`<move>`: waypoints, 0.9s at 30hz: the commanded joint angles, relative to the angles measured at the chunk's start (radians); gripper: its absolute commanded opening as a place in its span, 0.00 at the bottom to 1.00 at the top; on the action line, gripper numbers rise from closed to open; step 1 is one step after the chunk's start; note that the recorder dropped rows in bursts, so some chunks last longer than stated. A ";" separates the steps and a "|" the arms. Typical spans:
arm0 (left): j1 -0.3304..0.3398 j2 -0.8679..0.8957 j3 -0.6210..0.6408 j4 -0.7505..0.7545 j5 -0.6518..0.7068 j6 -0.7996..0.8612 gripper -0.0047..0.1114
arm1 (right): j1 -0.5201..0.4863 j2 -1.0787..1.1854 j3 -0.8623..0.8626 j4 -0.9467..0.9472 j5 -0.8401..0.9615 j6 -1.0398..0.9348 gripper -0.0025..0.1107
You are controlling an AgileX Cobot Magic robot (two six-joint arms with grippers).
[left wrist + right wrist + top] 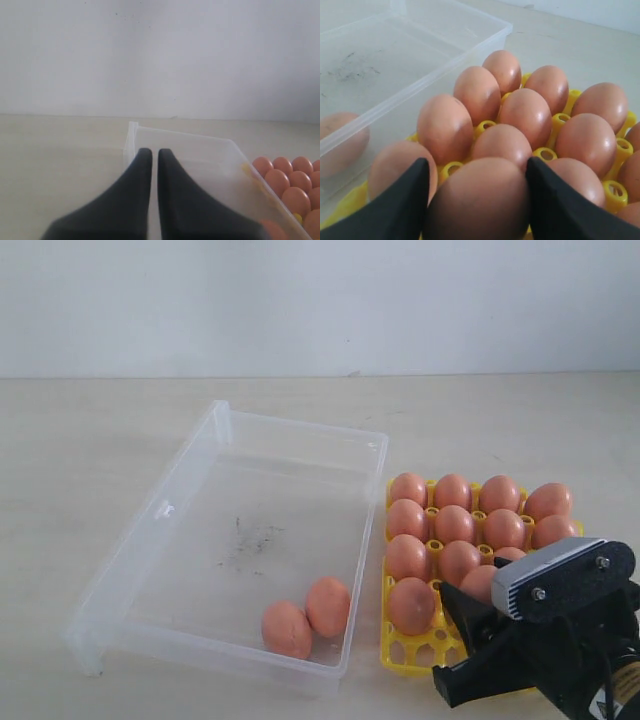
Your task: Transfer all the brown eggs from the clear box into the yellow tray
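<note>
Two brown eggs (287,629) (328,606) lie touching in the near corner of the clear box (170,508). The yellow tray (405,658) stands right of the box, with eggs in most of its cups. My right gripper (477,192) is shut on another brown egg (477,200) and holds it low over the tray's near rows. In the exterior view this gripper (470,630) covers the tray's near right corner. My left gripper (155,155) is shut with nothing in it. It is held high and level, back from the box, and is out of the exterior view.
Box and tray sit side by side on a pale beige tabletop (100,440), with a white wall behind. Dark specks (248,540) mark the box floor. The tray's front cups next to the box (415,648) show bare yellow lattice.
</note>
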 commanded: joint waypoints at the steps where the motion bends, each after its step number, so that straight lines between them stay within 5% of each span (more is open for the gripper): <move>1: -0.008 -0.003 0.003 -0.002 -0.004 -0.008 0.08 | 0.001 0.031 0.001 -0.004 -0.048 0.024 0.02; 27: -0.008 -0.003 0.003 -0.002 0.000 -0.008 0.08 | -0.001 0.073 -0.101 0.081 0.102 -0.026 0.02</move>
